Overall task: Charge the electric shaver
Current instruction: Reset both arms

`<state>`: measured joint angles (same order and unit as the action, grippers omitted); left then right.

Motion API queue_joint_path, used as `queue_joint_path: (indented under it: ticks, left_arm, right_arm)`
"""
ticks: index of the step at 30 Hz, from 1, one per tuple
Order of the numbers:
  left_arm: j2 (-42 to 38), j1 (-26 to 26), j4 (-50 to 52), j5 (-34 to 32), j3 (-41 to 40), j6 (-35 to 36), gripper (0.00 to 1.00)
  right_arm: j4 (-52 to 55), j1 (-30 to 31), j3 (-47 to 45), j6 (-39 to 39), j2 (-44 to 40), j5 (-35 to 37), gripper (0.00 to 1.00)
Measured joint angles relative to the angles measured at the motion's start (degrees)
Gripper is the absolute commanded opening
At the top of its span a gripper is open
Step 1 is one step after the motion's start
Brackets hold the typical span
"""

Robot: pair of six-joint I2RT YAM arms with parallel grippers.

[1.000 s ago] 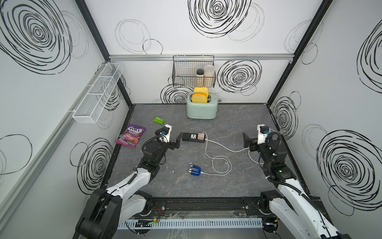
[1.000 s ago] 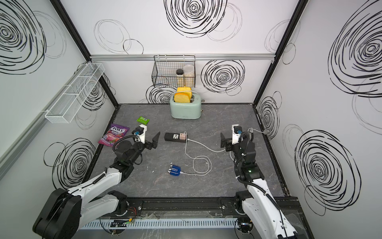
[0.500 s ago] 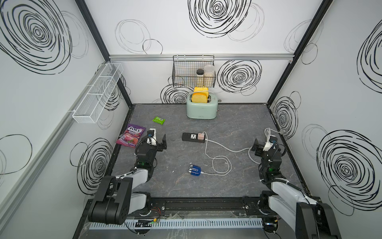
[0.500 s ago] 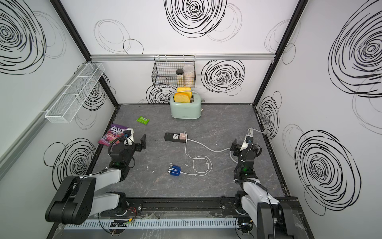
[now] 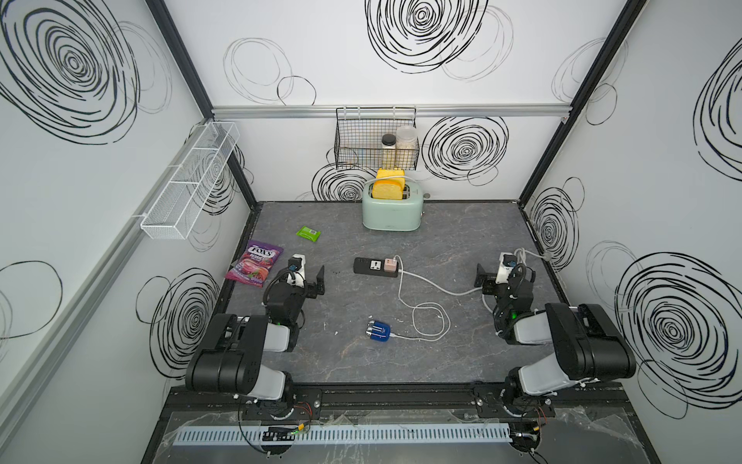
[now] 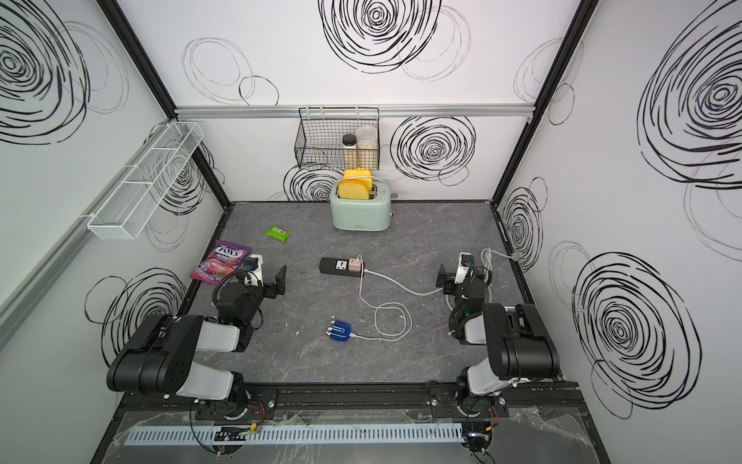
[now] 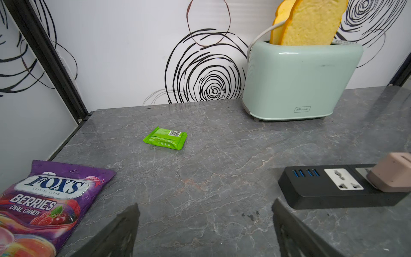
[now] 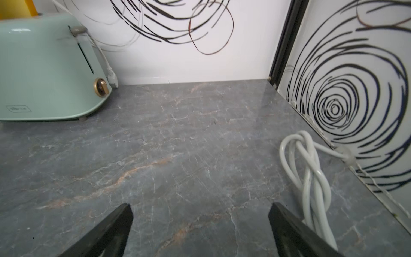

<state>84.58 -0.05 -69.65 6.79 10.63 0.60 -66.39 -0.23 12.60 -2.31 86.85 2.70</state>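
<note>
Ok, grey marble-pattern bench point(image 5: 361, 353) carries everything. Both arms are folded low at the front edge.

Left gripper point(image 5: 309, 267) is near the left edge, released, jaws wide, nothing between them; the left wrist view shows only bare bench in the gap point(image 7: 204, 207). Right gripper point(image 5: 494, 267) is near the right edge, also released and empty, the same in its wrist view point(image 8: 200, 208). A coiled white cord point(image 8: 311, 169) lies just beside its outer jaw, along the right wall.

Mint-green toaster point(image 5: 391, 215) is at the middle of the back edge, upright, with two yellow bread slices point(image 5: 387, 189) standing in its slots.

Purple candy bag point(image 5: 255, 263) lies flat at the left edge, just beside the left gripper.

Black power strip point(image 5: 373, 267) sits mid-bench between the two grippers, touched by neither.

White cable point(image 5: 429, 321) runs from the strip, loops once and ends at the shaver.

Electric shaver point(image 5: 378, 330), dark blue, lies flat front of centre, between the arms and well apart from both grippers. The cable end touches its right side; I cannot tell whether it is fully seated.

Green packet point(image 5: 308, 233) lies towards the back-left corner.

Pink adapter point(image 5: 389, 264) is plugged into the strip's right end, with the cable coming out of it.
</note>
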Motion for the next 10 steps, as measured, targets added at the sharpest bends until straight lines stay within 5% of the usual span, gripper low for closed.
queue_joint_path:
  ticks: [10]
  left_arm:
    - [0.0,0.0,-0.7,0.0,0.0,0.0,0.97]
  right_arm:
    - [2.6,0.0,1.5,0.3,-0.7,-2.5,0.98]
